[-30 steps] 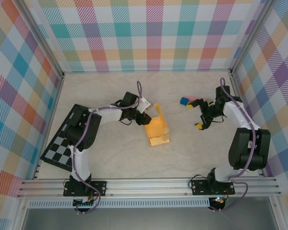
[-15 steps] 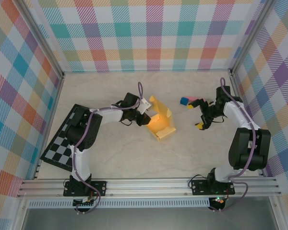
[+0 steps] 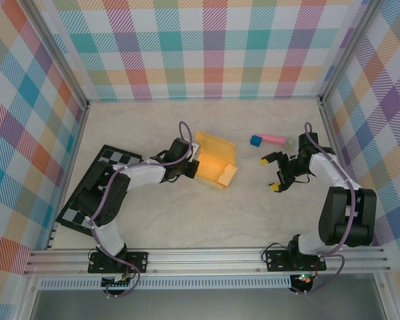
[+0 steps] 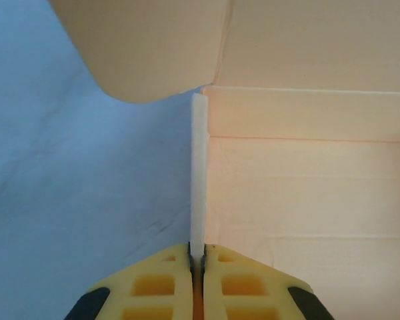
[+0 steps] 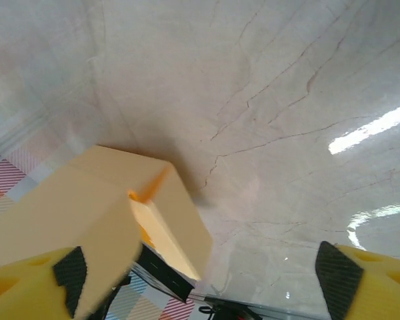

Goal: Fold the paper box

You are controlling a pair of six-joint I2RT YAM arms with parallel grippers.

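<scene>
The paper box (image 3: pixel 215 160) is yellow-orange card, partly folded, lying mid-table with a flap (image 3: pixel 227 175) sticking out at its near right. My left gripper (image 3: pixel 194 167) sits at the box's left side, shut on a thin wall of it. In the left wrist view the yellow jaws (image 4: pixel 197 259) pinch the card's white edge, and the box's inner panels (image 4: pixel 307 187) spread to the right. My right gripper (image 3: pixel 269 174) stands open to the right of the box, apart from it, with nothing between its fingers. The right wrist view looks across the table at the box (image 5: pixel 120 207) between its gripper's (image 5: pixel 200 293) spread fingertips.
A pink stick with a blue end (image 3: pixel 269 139) lies behind the right gripper. A black-and-white checkered board (image 3: pixel 87 193) lies at the left, under the left arm. Plaid walls close in the table (image 3: pixel 187 220) on three sides.
The left gripper closed on the box wall and swung the box to the left and back, tipping it flatter. The right gripper drew nearer, away from the pink stick, narrowing slightly.
</scene>
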